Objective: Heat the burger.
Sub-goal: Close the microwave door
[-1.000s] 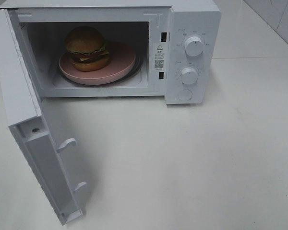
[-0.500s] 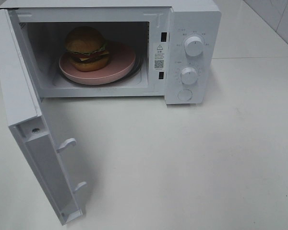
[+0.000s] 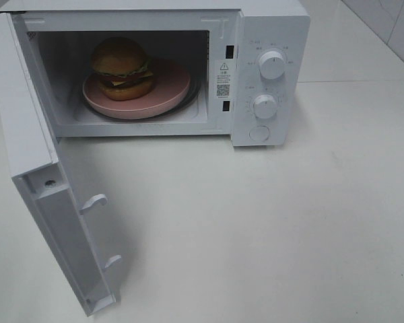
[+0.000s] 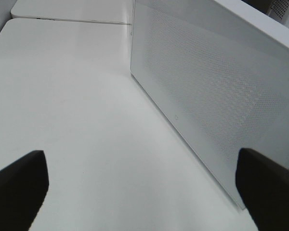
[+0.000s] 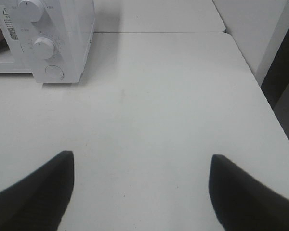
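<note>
Found the burger [image 3: 122, 67] on its pink plate [image 3: 172, 91] inside the microwave [image 3: 269, 27], door [image 3: 27, 134] wide open; judged closing it and setting the dials [image 3: 272, 65] undone. Found left gripper [image 4: 144, 192] and right gripper [image 5: 139, 187] spread, empty.

A kitchen-style bench: white microwave [image 3: 283, 27] on white table [image 3: 289, 222], tiled wall [image 3: 390, 20].

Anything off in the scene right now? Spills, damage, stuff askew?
Nothing spilled or damaged. The burger sits upright on the plate inside the microwave, but toward the plate's left side in the high view, not centred. The door stands wide open. Left tool and right tool are open, holding nothing.
</note>
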`<state>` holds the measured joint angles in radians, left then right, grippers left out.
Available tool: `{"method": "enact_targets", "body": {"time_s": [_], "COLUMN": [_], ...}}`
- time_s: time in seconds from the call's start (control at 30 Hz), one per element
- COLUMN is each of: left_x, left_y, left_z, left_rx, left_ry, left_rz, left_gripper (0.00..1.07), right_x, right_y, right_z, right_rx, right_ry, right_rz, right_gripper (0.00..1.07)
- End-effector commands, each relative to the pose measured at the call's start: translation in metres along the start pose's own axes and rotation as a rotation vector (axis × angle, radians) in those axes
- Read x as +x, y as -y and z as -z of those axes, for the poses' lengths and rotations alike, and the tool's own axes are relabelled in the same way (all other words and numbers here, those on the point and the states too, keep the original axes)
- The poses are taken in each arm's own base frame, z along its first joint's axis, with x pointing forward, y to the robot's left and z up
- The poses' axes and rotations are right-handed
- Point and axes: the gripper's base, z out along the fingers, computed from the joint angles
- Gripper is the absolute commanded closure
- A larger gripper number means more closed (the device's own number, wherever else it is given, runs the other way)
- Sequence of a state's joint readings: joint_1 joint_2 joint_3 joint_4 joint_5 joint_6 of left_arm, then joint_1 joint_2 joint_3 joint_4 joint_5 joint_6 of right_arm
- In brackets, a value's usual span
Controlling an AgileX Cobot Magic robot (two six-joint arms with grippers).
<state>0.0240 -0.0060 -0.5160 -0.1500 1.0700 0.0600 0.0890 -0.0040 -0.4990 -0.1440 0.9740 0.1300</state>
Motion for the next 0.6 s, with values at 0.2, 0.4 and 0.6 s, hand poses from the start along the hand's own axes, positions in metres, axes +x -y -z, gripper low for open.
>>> {"method": "enact_targets", "body": {"time_s": [0.2,0.4,0.6], "left_x": [0.0006,0.0006,0.0006], "left_y": [0.0004,0.0004,0.0004], "left_z": [0.0008,0.0008,0.0008], "left_rx": [0.003,0.003,0.003], "left_ry": [0.004,0.004,0.004], "left_rz": [0.008,0.008,0.008], "left_gripper": [0.09,0.09,0.09], "right_x": [0.001,0.001,0.001], "right_y": [0.0001,0.0001,0.0001], "right_z": [0.0033,0.0033,0.0033], "right_rx": [0.0,0.0,0.0], "right_ry": [0.034,0.034,0.034], "right_rz": [-0.003,-0.003,-0.003], "right_gripper": [0.34,0.34,0.34]}}
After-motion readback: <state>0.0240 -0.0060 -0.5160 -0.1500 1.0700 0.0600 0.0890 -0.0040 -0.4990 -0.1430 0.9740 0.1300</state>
